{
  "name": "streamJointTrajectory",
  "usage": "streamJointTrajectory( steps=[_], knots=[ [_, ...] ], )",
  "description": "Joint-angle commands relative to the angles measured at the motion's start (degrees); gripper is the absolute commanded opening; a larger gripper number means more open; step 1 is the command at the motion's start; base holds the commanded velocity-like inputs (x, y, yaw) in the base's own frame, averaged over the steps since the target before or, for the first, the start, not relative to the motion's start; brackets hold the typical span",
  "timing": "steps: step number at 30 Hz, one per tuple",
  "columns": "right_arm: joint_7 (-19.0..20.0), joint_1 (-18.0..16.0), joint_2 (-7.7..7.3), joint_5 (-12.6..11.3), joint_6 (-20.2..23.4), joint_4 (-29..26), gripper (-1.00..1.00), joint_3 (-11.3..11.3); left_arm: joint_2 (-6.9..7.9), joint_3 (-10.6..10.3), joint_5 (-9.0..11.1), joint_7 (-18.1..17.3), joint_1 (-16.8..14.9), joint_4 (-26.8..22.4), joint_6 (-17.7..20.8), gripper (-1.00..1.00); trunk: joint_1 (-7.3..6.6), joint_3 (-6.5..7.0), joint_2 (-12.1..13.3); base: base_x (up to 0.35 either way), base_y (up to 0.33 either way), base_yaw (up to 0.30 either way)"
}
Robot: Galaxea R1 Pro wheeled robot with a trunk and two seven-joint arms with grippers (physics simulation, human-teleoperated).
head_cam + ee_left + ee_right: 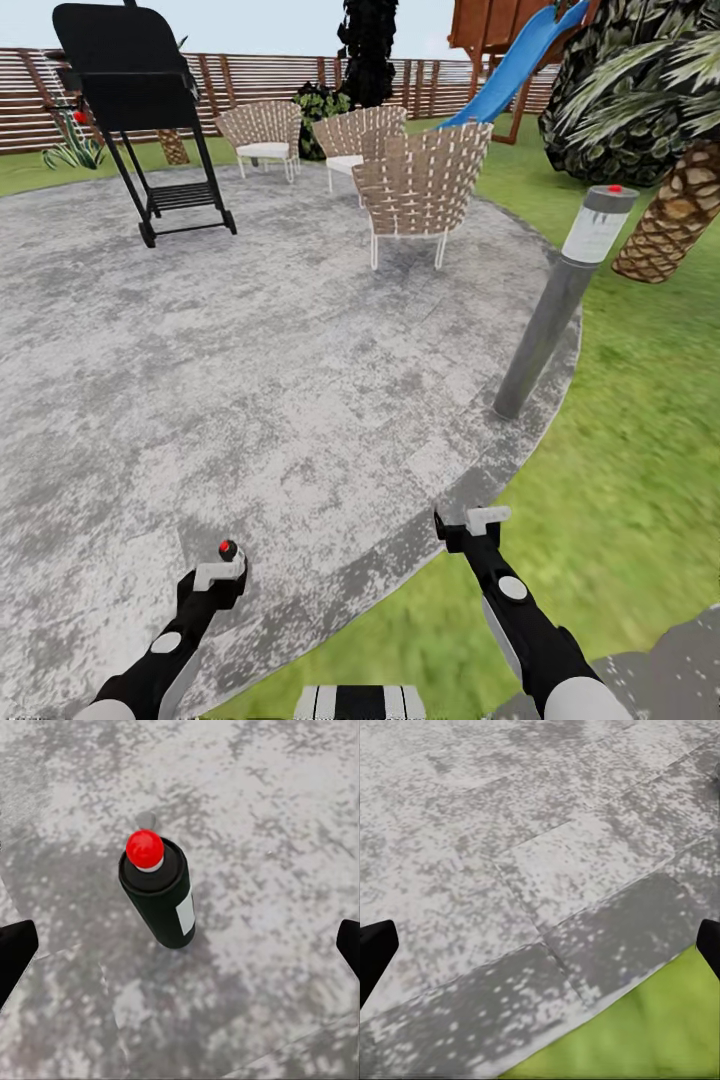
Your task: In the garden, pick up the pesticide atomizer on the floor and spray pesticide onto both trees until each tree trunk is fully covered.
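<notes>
Two black-and-white robot arms reach forward over the mottled grey concrete paving (250,380), near its curved edge where it meets the green grass lawn (620,480). The left gripper (222,572) hangs directly above the small dark green-black atomizer bottle with a round red top (157,892); from the head camera only that red top peeks out just past the gripper. In the left wrist view the bottle stands upright on the paving, untouched, between the two dark fingers (15,956), which are spread wide at either border of the picture with clear room on both sides. That placement looks like a lining-up for a grasp from above, so the bottle would end up centred when the fingers close; it has not been picked up yet. A plain white rectangular label sits on the bottle's side, with no writing that can be read. The right gripper (478,522) is held over the paving's rim by the grass, its fingers likewise apart and holding nothing, probably kept clear of the grasp. Farther across the paving stand woven wicker chairs (420,185) and a black grill on a stand (140,90), with a grey post lamp (560,300) at the paving's edge, a scaly-trunked palm (675,215) on the lawn, and a brown slatted wooden fence (260,85) behind.
</notes>
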Motion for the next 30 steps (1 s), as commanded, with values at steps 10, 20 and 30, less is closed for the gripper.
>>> streamJointTrajectory(
  steps=[10, 20, 30],
  knots=[
    [0.1, 0.0, 0.05, 0.5, -0.1, 0.1, 1.00, -0.1, -0.02, 0.3, -0.1, 0.1, 0.1, -0.1, -8.3, 1.00, 0.24, -3.18, -0.2, 0.000, 0.000, 0.000],
    [0.1, 0.0, 0.00, 0.6, -0.2, 0.2, 1.00, -0.1, -0.02, 2.3, -0.1, 0.1, 0.1, 0.1, -9.4, 1.00, 0.50, -5.87, -0.3, 0.000, 0.000, 0.000],
    [0.0, 0.0, -0.03, 0.7, -0.1, 0.2, 1.00, -0.1, -0.02, 2.4, -0.1, 0.1, 0.1, -0.1, -9.4, 1.00, 0.76, -8.11, -0.4, 0.000, 0.000, 0.000]
  ],
)
